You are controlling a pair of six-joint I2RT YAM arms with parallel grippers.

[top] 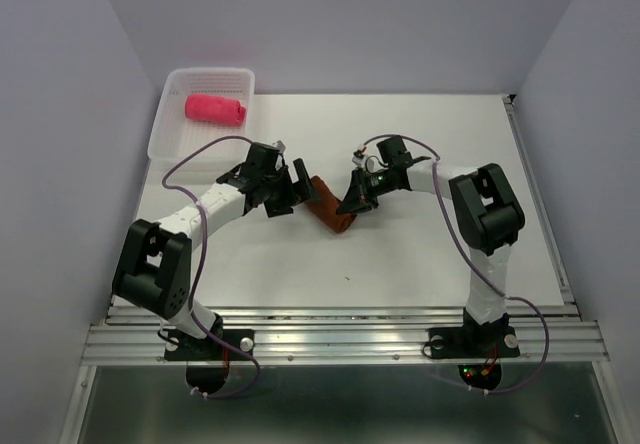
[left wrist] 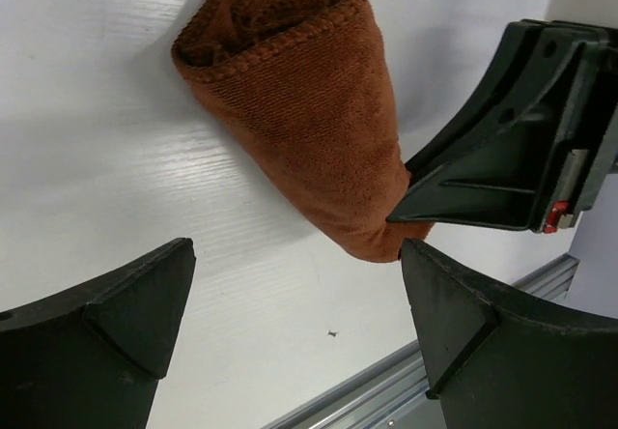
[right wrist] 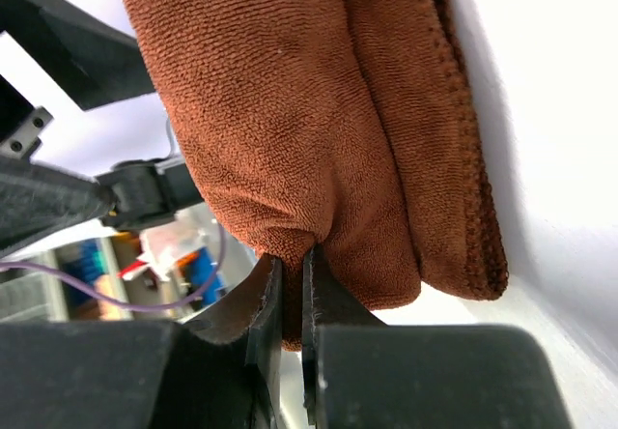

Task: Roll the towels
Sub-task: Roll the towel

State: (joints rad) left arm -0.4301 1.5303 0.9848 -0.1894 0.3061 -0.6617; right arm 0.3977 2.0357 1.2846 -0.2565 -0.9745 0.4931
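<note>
The right claw (right wrist: 290,267) is pinching a fold at the end of the rolled rust-brown terry-cloth towel (right wrist: 280,110), its jaws nearly closed on the fabric. The towel is lying on the white table (top: 420,264). The left claw (left wrist: 294,255) is gaping wide and gripping nothing, and the brown roll is sitting just ahead of its fingertips. The bright pink rolled towel (top: 215,108) is resting in the white perforated plastic basket (top: 163,129), well beyond the left claw.
</note>
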